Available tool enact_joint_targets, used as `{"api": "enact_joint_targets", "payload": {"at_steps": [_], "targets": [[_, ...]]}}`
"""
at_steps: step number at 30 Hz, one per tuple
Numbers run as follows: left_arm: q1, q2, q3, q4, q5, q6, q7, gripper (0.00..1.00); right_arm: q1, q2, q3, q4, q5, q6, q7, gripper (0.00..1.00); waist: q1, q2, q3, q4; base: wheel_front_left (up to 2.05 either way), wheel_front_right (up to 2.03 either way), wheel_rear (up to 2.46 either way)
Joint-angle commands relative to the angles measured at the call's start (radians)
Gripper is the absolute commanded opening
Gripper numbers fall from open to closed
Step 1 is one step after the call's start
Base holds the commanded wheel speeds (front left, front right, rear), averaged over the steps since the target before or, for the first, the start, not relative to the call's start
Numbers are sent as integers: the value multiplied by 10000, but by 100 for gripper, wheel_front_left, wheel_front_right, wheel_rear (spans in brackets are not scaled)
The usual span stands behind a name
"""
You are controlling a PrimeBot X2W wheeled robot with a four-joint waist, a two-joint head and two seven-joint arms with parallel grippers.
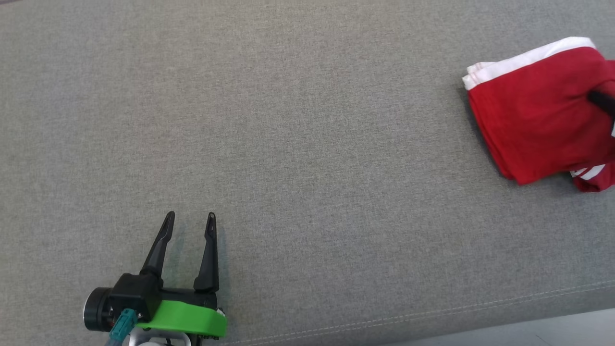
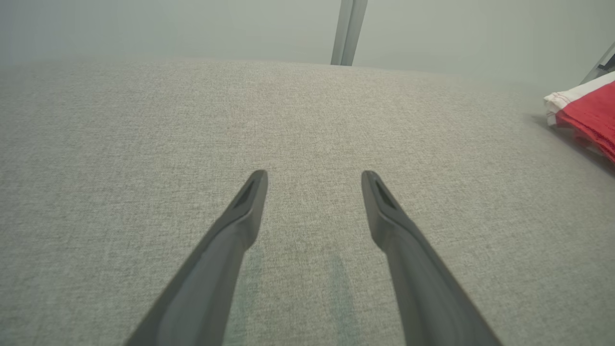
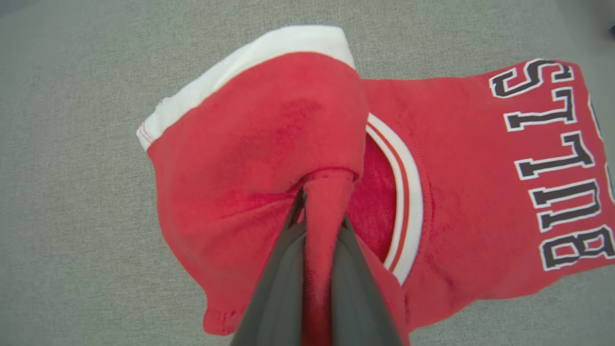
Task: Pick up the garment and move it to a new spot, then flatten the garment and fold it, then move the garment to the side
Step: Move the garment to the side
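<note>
Its left end effector point(image 1: 190, 215) splayed, right end effector point(image 3: 321, 206) clamped.

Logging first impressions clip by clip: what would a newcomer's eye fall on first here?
The red garment with white trim, bright against the grey fabric surface at the head view's far right, stands out first. The right gripper is shut on a pinched fold of it, next to black-and-white lettering. The left gripper sits open at lower left, well apart from the garment.

Red garment point(image 1: 538, 115) far right, perhaps gripped.
</note>
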Motion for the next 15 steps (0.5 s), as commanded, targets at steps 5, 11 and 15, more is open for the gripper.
{"api": "enact_joint_targets", "payload": {"at_steps": [5, 11, 15], "targets": [[-129, 14, 61, -28, -4, 54, 5, 100, -411, -818, -670, -220, -103, 1, 1182, 0, 0, 114, 333, 266, 0, 0, 0], [-176, 14, 115, -58, 66, 18, 5, 100, -416, -1179, -1088, -79, -547, 0, 1427, 0, 0, 114, 402, 341, 0, 0, 0], [-151, 14, 155, -52, 118, -15, 5, 100, -70, -1351, -1287, 178, -1102, 0, 1399, 0, 0, 114, 421, 363, 0, 0, 0]]}}
